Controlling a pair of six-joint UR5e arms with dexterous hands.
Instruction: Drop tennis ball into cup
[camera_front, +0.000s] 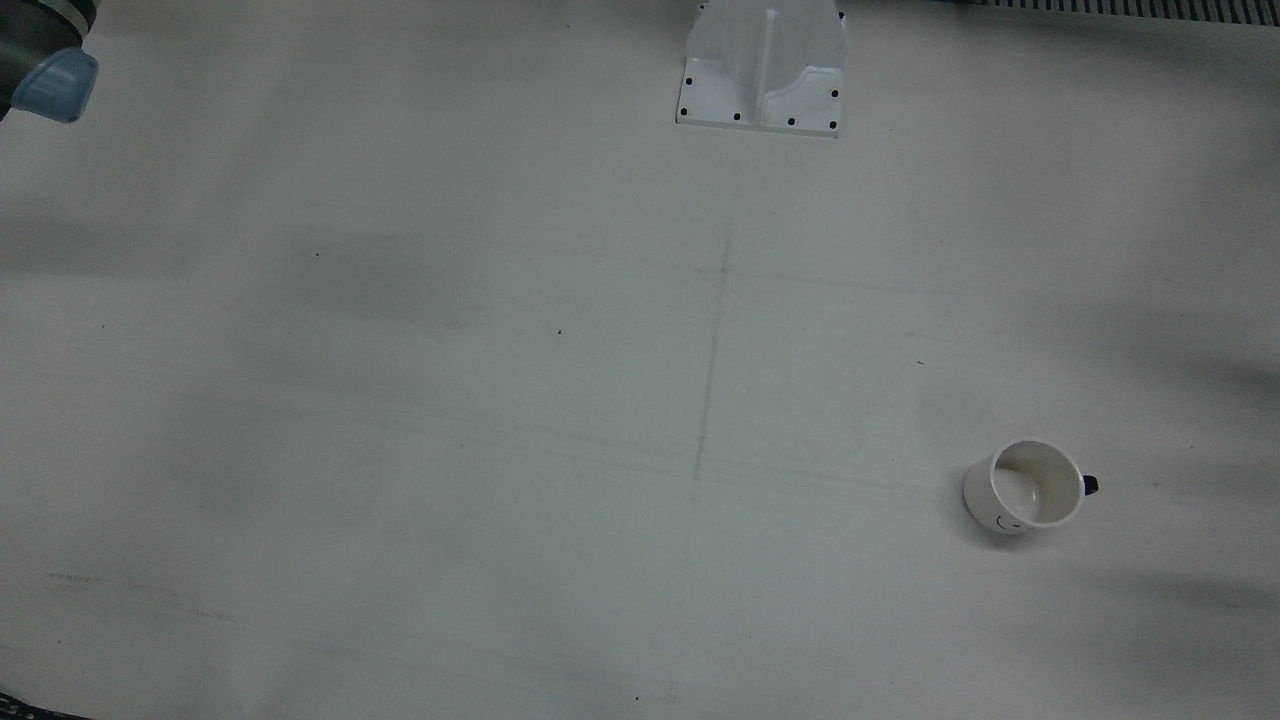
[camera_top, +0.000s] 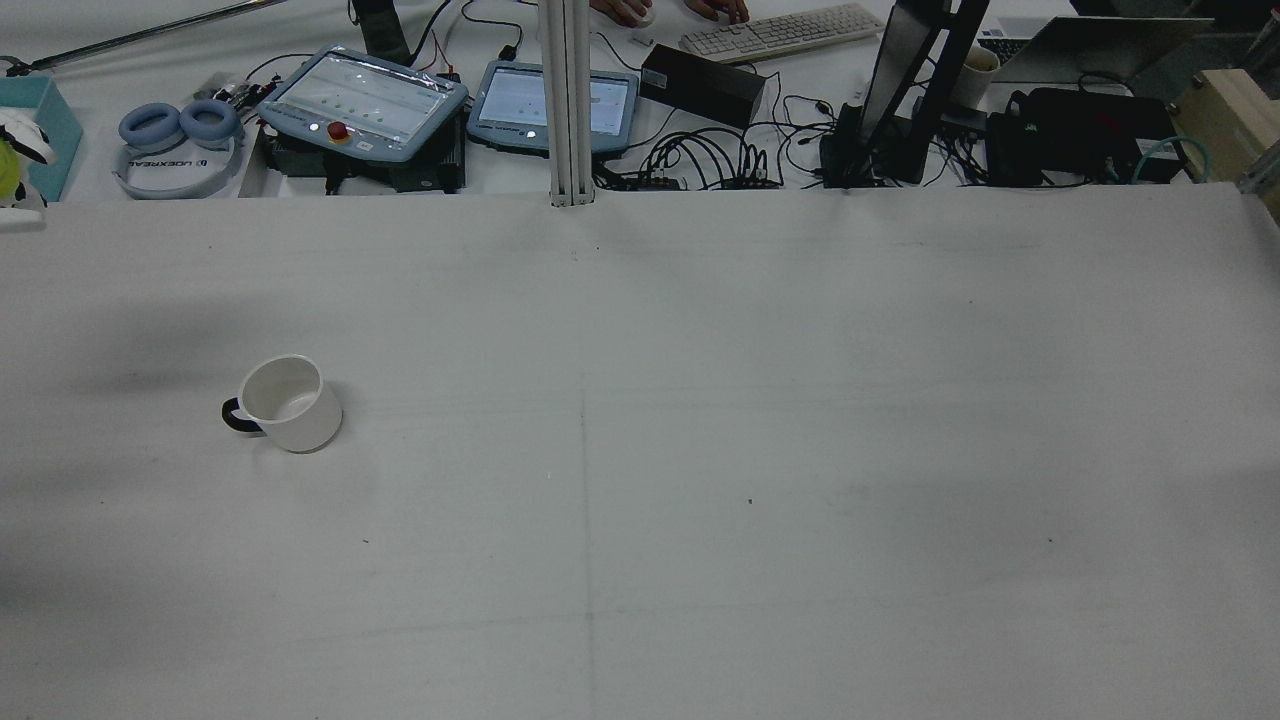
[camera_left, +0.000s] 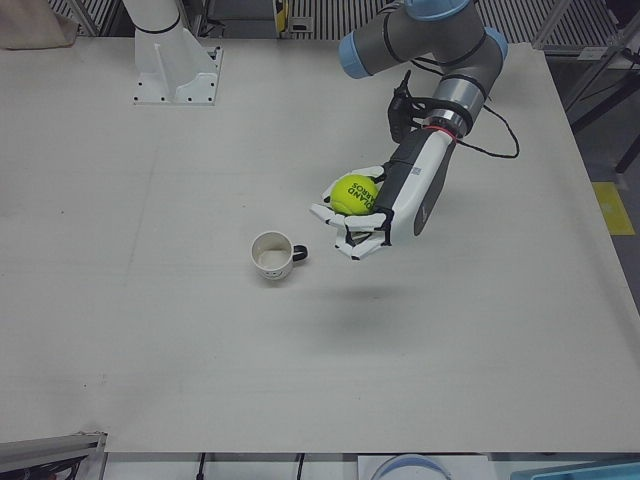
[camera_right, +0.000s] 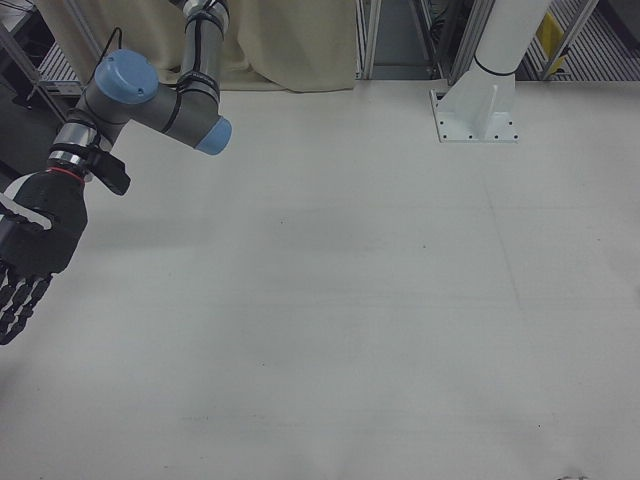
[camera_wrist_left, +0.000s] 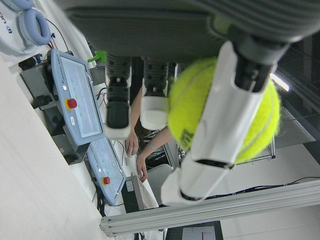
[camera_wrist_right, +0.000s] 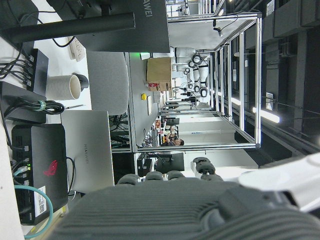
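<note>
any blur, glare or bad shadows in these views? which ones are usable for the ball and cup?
Left-front view: sharp, tennis ball in left hand, soft shadow on the table right of the cup. Front and rear views: flat grey cast, faint shadows. Left hand view: fingers blurred, too close.

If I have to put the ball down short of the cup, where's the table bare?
Nearly everywhere. The table is bare across its middle and the whole right-arm half. On the left-arm half only the cup stands, and the left hand holds the tennis ball above bare tabletop beside it. Only the operators' desk beyond is crowded.
</note>
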